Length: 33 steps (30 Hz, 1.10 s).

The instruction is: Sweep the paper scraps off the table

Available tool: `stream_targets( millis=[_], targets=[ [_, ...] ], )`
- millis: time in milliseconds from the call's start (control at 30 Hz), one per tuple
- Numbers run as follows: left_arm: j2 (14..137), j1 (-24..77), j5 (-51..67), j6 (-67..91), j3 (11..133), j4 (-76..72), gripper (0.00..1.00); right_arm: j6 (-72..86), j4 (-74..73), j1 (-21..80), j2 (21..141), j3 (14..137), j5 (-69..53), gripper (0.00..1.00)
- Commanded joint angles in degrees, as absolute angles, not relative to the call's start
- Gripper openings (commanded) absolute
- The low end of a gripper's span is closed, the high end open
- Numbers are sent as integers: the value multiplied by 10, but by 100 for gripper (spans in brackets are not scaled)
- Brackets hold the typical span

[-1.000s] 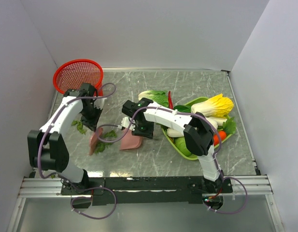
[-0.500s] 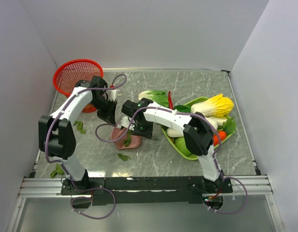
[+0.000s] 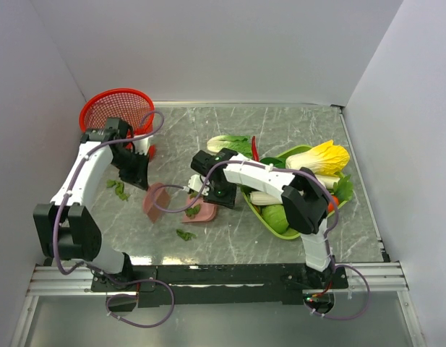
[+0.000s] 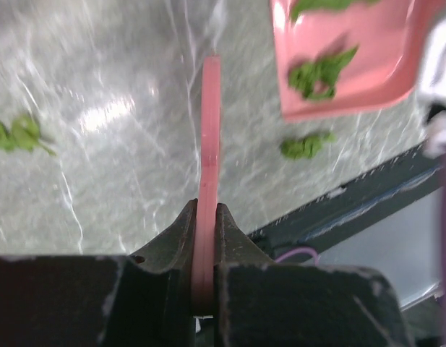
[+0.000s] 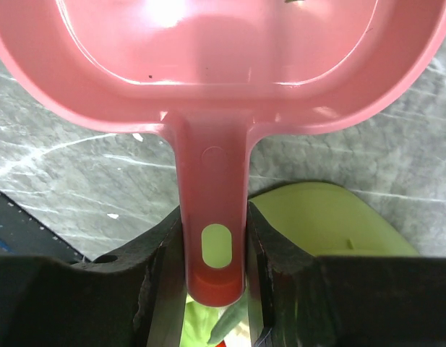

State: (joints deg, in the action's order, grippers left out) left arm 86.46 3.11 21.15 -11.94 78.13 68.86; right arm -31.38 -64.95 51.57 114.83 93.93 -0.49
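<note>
My left gripper (image 3: 141, 176) (image 4: 207, 211) is shut on a flat pink sweeper (image 3: 157, 202), seen edge-on in the left wrist view (image 4: 209, 130), just left of the pink dustpan (image 3: 199, 212). My right gripper (image 3: 217, 194) (image 5: 214, 213) is shut on the dustpan's handle (image 5: 212, 217). Dark green paper scraps lie in the dustpan (image 4: 320, 72). One scrap (image 3: 185, 234) (image 4: 306, 146) lies on the grey marble table (image 3: 295, 130) in front of the pan. More scraps (image 3: 120, 189) (image 4: 16, 134) lie to the left under my left arm.
A red mesh basket (image 3: 116, 108) stands at the back left corner. A lime green tray (image 3: 277, 217) (image 5: 331, 224) with cabbages and other toy vegetables sits right of the dustpan. A loose cabbage (image 3: 228, 143) lies behind my right gripper.
My left arm swept the pink sweeper right to the dustpan, then drew back left. Scraps now lie in the pan, and one lies in front of it. The dustpan barely moved.
</note>
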Motion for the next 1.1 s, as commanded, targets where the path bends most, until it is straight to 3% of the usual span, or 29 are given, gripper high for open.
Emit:
stream_targets(
  millis=[0, 300, 767, 1067],
  targets=[
    [831, 21, 207, -155, 756, 709, 1, -316, -616, 511, 1103, 920, -3, 0],
    [773, 2, 305, -263, 745, 759, 1, -287, -609, 484, 1096, 904, -24, 0],
    [619, 2, 413, -576, 628, 787, 1, -274, -614, 465, 1088, 891, -48, 0],
    [641, 126, 409, -585, 603, 759, 1, -271, -614, 465, 1099, 900, -47, 0]
  ],
)
